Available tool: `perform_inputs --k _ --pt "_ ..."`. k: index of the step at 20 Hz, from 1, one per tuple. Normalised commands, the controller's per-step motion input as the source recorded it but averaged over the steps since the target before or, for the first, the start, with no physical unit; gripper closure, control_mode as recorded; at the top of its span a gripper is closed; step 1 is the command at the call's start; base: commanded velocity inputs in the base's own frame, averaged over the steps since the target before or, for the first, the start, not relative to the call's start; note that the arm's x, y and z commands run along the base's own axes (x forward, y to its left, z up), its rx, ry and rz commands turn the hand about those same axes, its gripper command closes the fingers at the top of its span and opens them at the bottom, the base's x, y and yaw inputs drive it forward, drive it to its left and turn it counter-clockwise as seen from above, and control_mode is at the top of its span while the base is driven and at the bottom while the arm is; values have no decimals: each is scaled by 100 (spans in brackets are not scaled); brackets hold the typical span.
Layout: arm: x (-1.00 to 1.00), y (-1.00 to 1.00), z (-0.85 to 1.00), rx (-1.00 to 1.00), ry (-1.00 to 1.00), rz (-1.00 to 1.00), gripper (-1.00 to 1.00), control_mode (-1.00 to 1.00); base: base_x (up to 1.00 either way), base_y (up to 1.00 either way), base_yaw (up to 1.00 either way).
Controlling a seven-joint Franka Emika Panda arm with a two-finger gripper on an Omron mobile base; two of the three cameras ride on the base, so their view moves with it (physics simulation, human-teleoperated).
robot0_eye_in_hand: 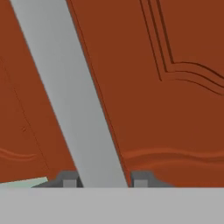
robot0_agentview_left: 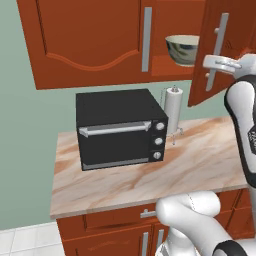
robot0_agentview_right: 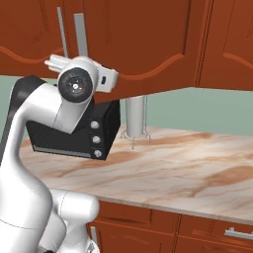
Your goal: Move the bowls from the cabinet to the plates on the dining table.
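Cabinet [robot0_agentview_left: 85,45]: right door [robot0_agentview_left: 212,45] stood swung open.
Bowl [robot0_agentview_left: 182,49]: the ceramic one sat on the shelf inside.
Gripper [robot0_eye_in_hand: 105,180]: jaws straddled the door's grey handle [robot0_eye_in_hand: 70,92], slightly apart.
Risk: pulling away askew could snag that bar and drag the door.

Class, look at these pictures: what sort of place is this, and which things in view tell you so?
Most likely a kitchen: a black oven on a marble counter, a paper towel roll beside it, and a wooden wall cabinet holding a ceramic bowl.
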Motion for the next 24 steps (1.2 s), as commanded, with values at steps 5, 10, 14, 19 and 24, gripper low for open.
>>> perform_inputs --k 5,10,14,19,24 --pt "-29 -30 1 -2 11 4 100 -100 0 0 0" --pt "-27 -33 -2 -1 12 5 100 -100 0 0 0" --pt "-34 -43 -8 1 5 6 100 -100 0 0 0" --pt "-38 -50 -10 4 0 5 100 -100 0 0 0" --pt "-38 -52 -8 4 0 4 100 -100 0 0 0"
